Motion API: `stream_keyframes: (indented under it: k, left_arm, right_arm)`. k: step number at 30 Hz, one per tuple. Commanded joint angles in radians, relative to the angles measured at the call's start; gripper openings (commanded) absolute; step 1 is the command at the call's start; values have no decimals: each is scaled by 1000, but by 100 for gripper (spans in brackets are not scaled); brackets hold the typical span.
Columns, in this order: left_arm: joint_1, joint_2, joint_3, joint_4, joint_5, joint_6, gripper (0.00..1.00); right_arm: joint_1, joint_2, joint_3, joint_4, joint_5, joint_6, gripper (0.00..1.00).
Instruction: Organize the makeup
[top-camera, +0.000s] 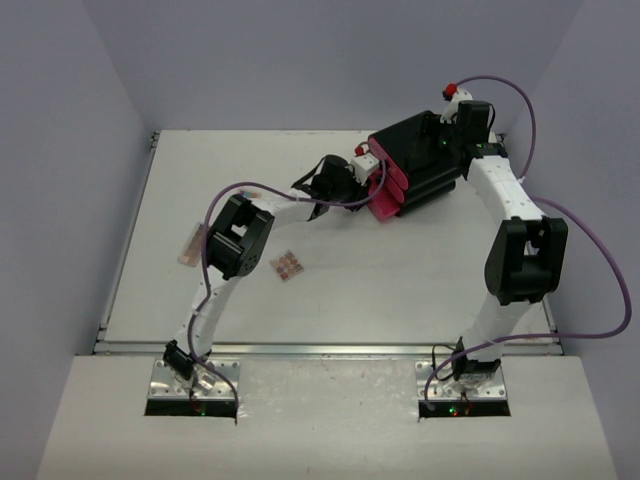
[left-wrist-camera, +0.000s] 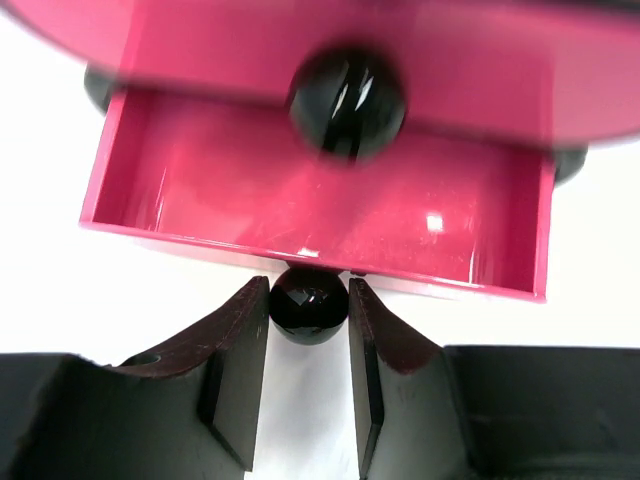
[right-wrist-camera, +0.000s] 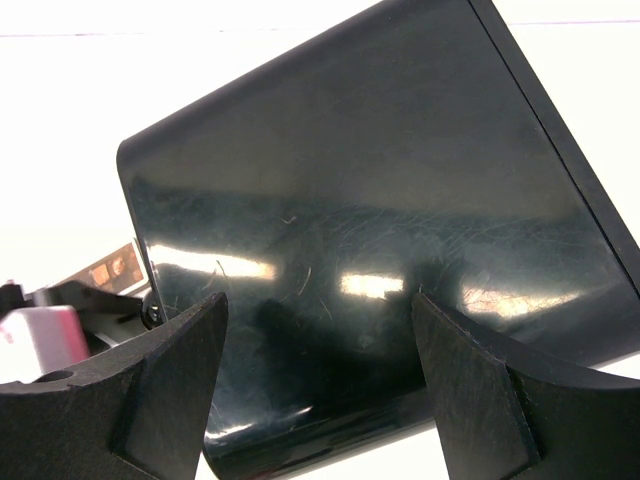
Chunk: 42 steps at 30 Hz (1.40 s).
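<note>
The black box (top-camera: 420, 160) with pink drawers stands at the back right. My left gripper (top-camera: 352, 178) is shut on the round black knob (left-wrist-camera: 309, 305) of a lower pink drawer (left-wrist-camera: 320, 215), which is pulled out and empty. The knob (left-wrist-camera: 347, 103) of the drawer above shows over it. My right gripper (top-camera: 456, 138) is open, its jaws spread over the box's glossy black top (right-wrist-camera: 380, 200). One tan-pink eyeshadow palette (top-camera: 288, 266) lies mid-table. Another palette (top-camera: 192, 243) lies at the left, half hidden by my left arm. Sticks, compact and jar are out of view.
The table's near edge has a metal rail (top-camera: 330, 348). Grey walls close in the left, back and right sides. A copper-toned palette corner (right-wrist-camera: 112, 270) shows past the box's left edge in the right wrist view.
</note>
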Motion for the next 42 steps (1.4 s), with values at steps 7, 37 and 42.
stream_keyframes:
  k: [7,37,42]
  left_arm:
    - [36,-179,-172,-60,18,106,0]
    - [36,-338,-199,-237,-46,168,100]
    - [37,-403,-127,-335,-106,169,100]
  right_arm:
    - [-4,17,-17,-143,12,17,77]
    - [-3,-3,-7,-158,-59,0,77]
    - [-4,-22,9,-173,-93,5,77]
